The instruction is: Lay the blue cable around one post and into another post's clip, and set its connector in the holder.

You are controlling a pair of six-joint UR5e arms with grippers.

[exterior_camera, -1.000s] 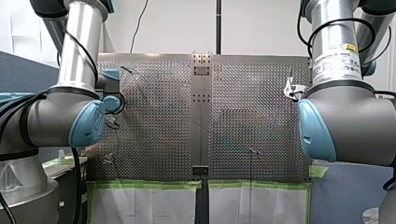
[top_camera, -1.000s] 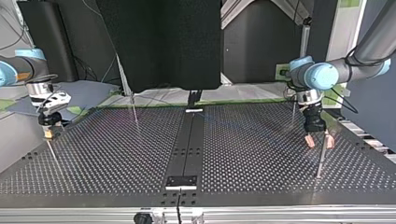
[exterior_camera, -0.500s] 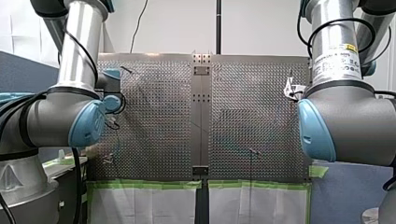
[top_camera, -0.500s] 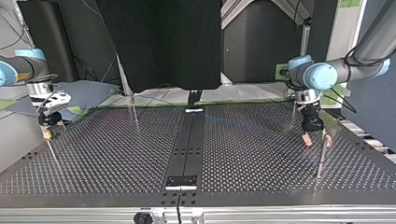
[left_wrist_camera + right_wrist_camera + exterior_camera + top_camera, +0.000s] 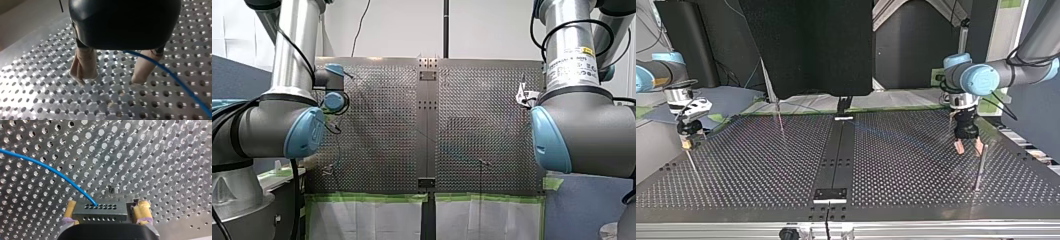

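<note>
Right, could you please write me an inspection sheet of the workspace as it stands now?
Surface: perforated metal table, dark centre strip.
Job's things: blue cable runs into the connector; a thin post stands near my left gripper.
Clutter: nothing seen.
Grippers: my left gripper open, fingers apart above the table; my right gripper shut on the connector.
Cables: blue cable passes beside one left finger, ungripped.
Surroundings: green tape at the table's edge; black panel behind.
</note>
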